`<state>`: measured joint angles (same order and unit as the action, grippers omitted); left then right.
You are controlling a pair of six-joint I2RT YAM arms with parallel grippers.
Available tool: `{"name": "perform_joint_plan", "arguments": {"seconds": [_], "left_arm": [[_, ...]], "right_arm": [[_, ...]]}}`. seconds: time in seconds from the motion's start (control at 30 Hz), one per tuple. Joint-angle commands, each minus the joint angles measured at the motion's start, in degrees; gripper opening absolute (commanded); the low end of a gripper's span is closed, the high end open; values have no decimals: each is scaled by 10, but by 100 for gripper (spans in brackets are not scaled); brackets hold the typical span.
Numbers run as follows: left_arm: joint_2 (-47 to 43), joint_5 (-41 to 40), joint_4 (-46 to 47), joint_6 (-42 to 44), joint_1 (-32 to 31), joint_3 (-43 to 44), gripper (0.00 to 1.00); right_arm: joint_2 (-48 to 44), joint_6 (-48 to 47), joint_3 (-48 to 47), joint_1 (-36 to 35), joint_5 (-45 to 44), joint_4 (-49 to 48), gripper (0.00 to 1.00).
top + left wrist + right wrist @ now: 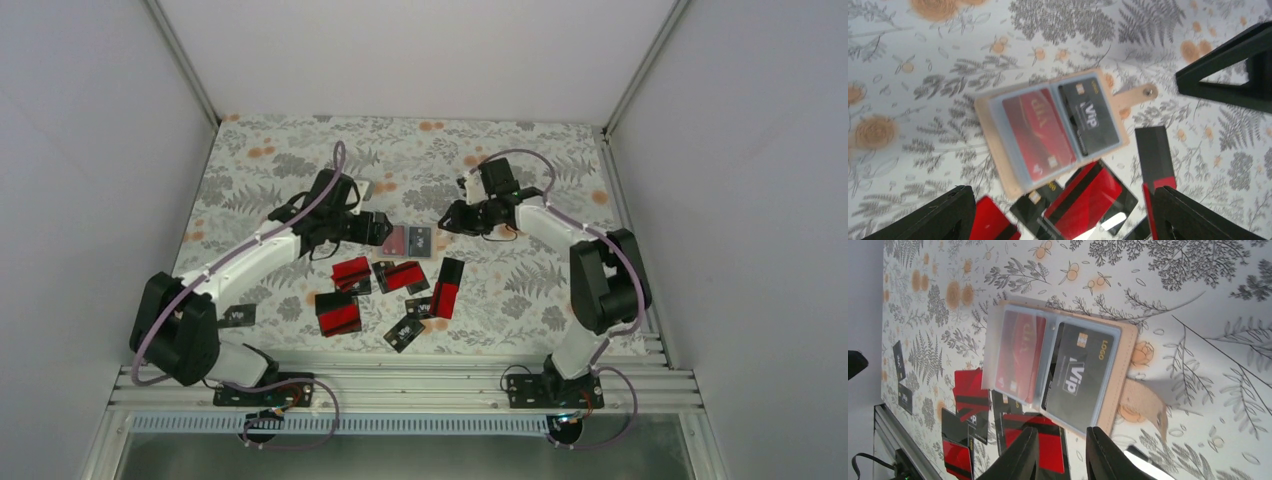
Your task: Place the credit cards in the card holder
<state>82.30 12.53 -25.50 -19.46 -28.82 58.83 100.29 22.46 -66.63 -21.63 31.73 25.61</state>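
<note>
Two cards are already sleeved in the card holder point(1125, 370): a red card point(1038, 135) in one clear pocket and a black VIP card point(1088, 117) in the other. The holder lies flat and splayed open with its snap tab sticking out, which reads as parked pockets-up for loading. The remaining credit cards point(400, 285) sit in a loose heap just beside the holder on its arm-base side. One stray black card point(238, 315) is well apart from it, toward the left arm's base. On the holder's non-tab side the left gripper point(1063, 192) hovers, fingers spread wide, holding nothing. On the tab side the right gripper point(1063, 435) has its fingers a narrow gap apart, nothing visibly pinched; contact with the holder can't be told. My read: next card pick pending.
</note>
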Motion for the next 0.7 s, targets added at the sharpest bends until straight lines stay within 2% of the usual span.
{"name": "perform_joint_plan", "arguments": {"seconds": [0.0,0.3,0.4,0.5,0.67], "left_arm": [[-48,-26,-17,10,-10,-49,88],[-125,-89,-4,-34,-26,-150,88],[-143,-115,23,-51,-25,-171,88],[-134,-146,41,-59,-17,-174,88],[-90,-157,53,-64,9,-151,89]], "right_arm": [[-61,-3,43,-4,-43,23,29],[-135,19,121,-3,-99,24,50],[-139,22,132,-4,-85,8,55],[-132,23,126,-4,-84,-2,64],[-112,16,97,-3,-90,-4,71]]}}
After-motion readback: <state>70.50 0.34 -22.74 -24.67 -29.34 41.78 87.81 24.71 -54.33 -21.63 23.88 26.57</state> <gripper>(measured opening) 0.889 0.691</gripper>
